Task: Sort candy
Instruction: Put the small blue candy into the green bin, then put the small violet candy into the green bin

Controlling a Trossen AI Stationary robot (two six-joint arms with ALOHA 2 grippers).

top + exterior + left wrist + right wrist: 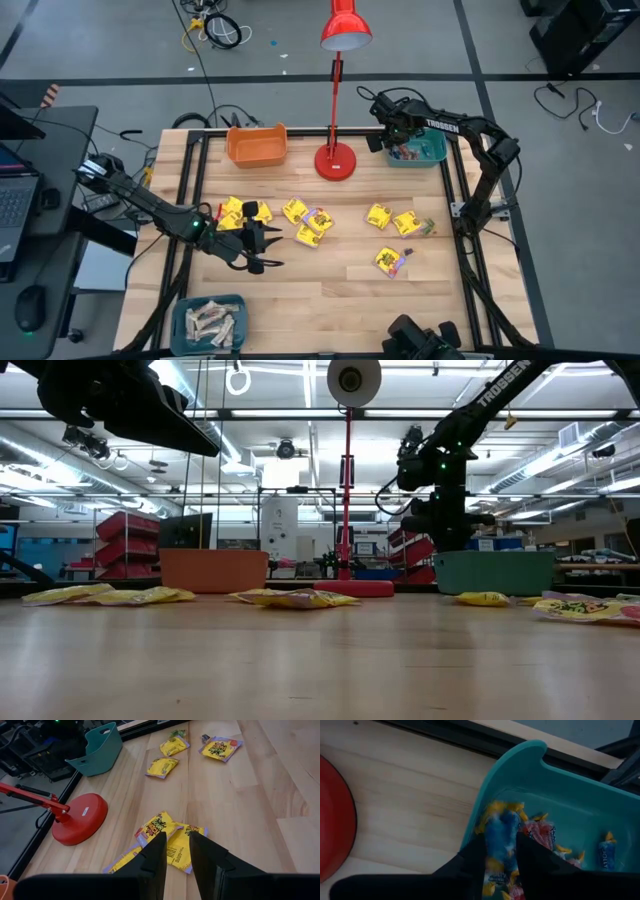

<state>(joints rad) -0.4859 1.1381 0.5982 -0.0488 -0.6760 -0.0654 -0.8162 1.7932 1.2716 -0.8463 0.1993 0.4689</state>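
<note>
Several yellow square candy packets (318, 220) lie flat across the middle of the table. My left gripper (177, 845) hovers part open over bare wood, left of three of them (157, 827), with nothing between its fingers. At the far right my right gripper (501, 862) points down into a teal bin (520, 760), part open. A blurred blue candy with yellow ends (500, 837) shows between its fingers. Red (537, 832) and blue (605, 855) pieces lie on the bin's floor. My right gripper has the blurred blue candy (496, 832) in the gap between its fingers, well above the bin's floor. I cannot tell whether the fingers touch it.
A red lamp stands on its round base (335, 160) at the far middle, with an orange bin (256, 145) to its left. Another teal bin (210, 322), holding pale beige bars, sits at the near left corner. Bare wood lies along the near edge.
</note>
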